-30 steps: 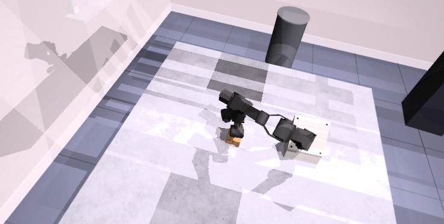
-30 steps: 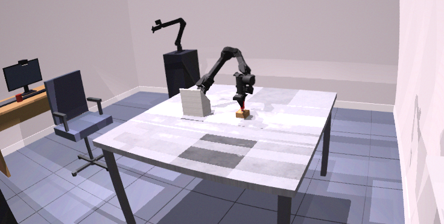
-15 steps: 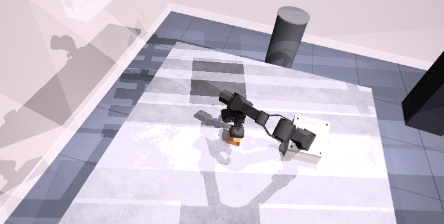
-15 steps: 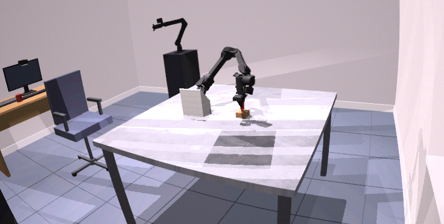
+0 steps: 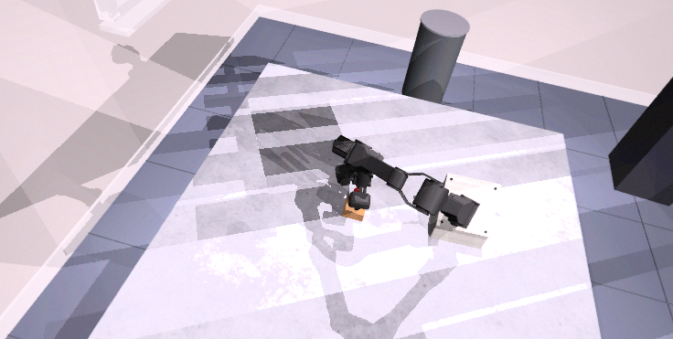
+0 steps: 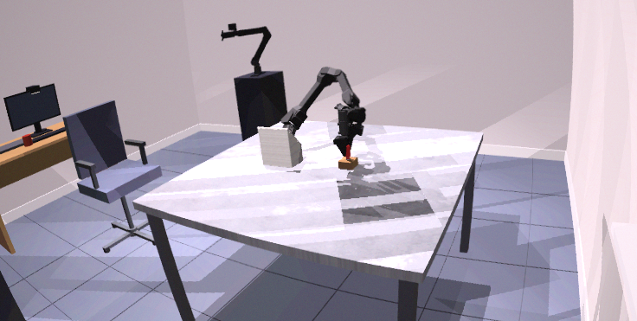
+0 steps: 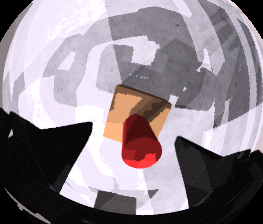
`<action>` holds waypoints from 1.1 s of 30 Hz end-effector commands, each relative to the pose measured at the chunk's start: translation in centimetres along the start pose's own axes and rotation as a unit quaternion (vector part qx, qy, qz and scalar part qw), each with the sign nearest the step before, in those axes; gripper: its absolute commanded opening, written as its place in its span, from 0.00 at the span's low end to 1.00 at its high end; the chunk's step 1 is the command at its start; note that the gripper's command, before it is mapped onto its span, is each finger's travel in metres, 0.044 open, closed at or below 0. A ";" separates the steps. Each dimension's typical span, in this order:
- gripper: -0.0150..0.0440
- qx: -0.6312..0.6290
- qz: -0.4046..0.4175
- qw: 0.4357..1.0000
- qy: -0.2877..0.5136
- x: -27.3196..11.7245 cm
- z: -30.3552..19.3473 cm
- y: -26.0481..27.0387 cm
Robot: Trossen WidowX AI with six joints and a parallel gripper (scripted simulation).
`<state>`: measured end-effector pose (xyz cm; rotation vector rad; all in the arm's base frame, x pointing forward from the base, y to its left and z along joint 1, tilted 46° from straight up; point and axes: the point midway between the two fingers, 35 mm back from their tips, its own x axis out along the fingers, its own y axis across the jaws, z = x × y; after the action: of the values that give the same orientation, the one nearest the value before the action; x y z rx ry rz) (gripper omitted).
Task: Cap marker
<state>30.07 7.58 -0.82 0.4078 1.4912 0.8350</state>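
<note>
Marble-white table (image 6: 276, 212) on blue-grey tiled floor (image 6: 511, 212)

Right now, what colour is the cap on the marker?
Red cap, clearest in the wrist view.

From the top view the gripper (image 5: 359, 195) covers nearly all of the red cap (image 5: 357, 189) below it; the marker under the cap is hidden everywhere, and the wrist view shows both fingers
</note>
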 end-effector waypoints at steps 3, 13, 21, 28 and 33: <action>1.00 -0.002 -0.004 1.000 -0.002 -6.1 0.2 -0.2; 0.73 0.073 -0.001 0.997 -0.003 -6.4 0.2 -0.5; 0.38 0.073 -0.001 0.997 -0.003 -6.4 0.2 -0.5; 0.25 0.073 -0.001 0.997 -0.003 -6.4 0.2 -0.5; 0.25 0.073 -0.001 0.997 -0.003 -6.2 0.2 -0.5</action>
<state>31.23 2.86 3.38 0.5112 1.5481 0.7293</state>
